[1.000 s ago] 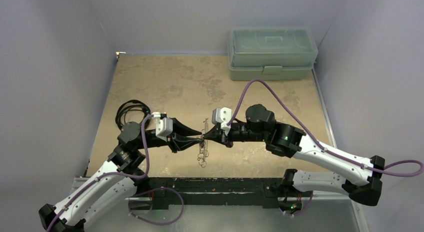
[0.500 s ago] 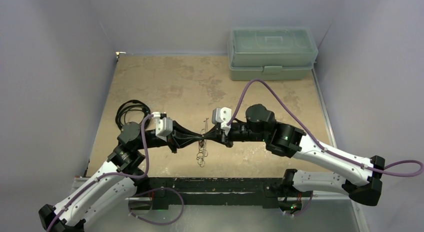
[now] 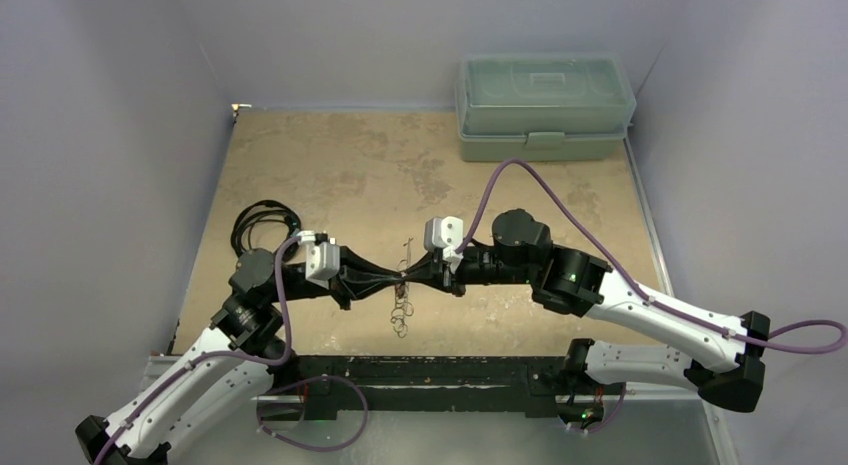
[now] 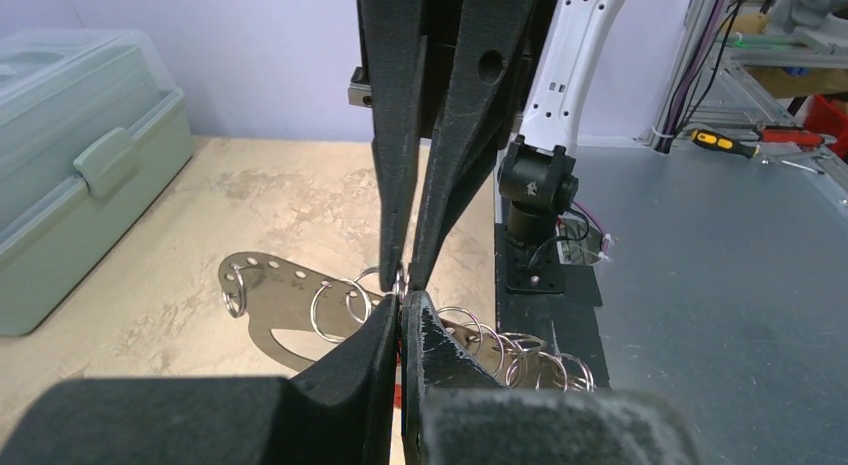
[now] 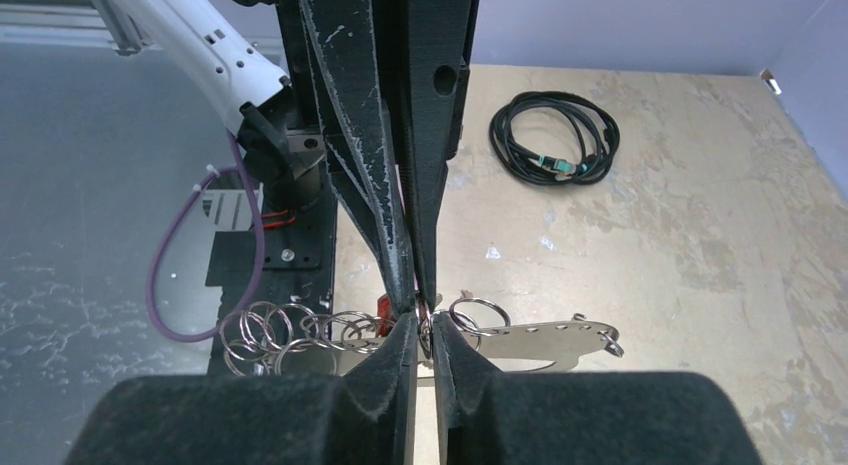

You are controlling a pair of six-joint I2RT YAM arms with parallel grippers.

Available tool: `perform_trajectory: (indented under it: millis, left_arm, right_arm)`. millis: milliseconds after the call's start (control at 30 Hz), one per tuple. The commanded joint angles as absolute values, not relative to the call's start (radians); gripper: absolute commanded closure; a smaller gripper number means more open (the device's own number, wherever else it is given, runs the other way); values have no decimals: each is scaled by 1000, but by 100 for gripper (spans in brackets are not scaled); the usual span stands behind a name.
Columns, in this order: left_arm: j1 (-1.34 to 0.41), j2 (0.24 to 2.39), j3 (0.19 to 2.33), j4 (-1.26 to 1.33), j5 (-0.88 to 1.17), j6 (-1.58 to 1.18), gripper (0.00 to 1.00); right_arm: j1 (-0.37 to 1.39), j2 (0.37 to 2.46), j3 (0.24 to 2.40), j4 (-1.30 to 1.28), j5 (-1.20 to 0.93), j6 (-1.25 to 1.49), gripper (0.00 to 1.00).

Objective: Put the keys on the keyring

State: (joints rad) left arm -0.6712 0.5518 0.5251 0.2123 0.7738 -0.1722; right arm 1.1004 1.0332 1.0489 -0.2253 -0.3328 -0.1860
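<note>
Item: keyring [image 4: 262, 285] with key [image 5: 384, 307], located above mid-surface [image 3: 330, 155] where the two claw tips meet nose to nose. Left claw [image 4: 401, 320] clenched; right claw [image 5: 421, 333] clenched to a hairline gap. Both bite into the same knot of rings, the key's red head just beside the left tips, and which piece each one grips cannot be told. Hazards, as judged: round wire may roll out from between the tapered pads. The tiny key may drop if either claw eases. Two tips pulling on one link could twist the bunch or foul the loose rings. The bunch clears the surface. Materials: keyring is a flat silvery plate, oval-ended with a long slot and punched holes, carrying many thin bright wire rings that overlap like chain. Key head is glossy red plastic. Claw fingers are matte black, grainy, wedge-shaped. Surface is mottled tan board.
</note>
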Motion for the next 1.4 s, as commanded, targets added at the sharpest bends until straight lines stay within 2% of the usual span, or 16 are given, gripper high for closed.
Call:
perform_trajectory:
  millis: [0,67,167,467,800,1000,1233,1367]
  left_arm:
    - [-676,534,554,184,784,-110,100]
    - [-677,531,557,175,778,-101,100]
    - [-677,530,560,167,772,-96,100]
    - [-677,531,561,163,766,-95,100]
    - [-677,527,557,158,763,-100,100]
    - [-677,533,554,166,769,-106,100]
    - [-676,535,551,171,776,-114,100]
    - [-677,535,550,170,777,-115,100]
  right_arm:
    - [1099,1006,1089,-180,-331,-192,83]
    - [1100,1009,1090,-191,-331,-192,75]
    - [1100,1012,1093,-204,-337,-200,69]
    - [1100,1072,1157,-330,-350,-247,63]
    - [1099,1125,1190,-392,-366,-273,66]
    - [1099,1126,1191,-381,-368,-277,78]
    - [1099,1148,1204,-370,-379,-292,84]
    - [1100,1162,1214,-365,-391,-298,84]
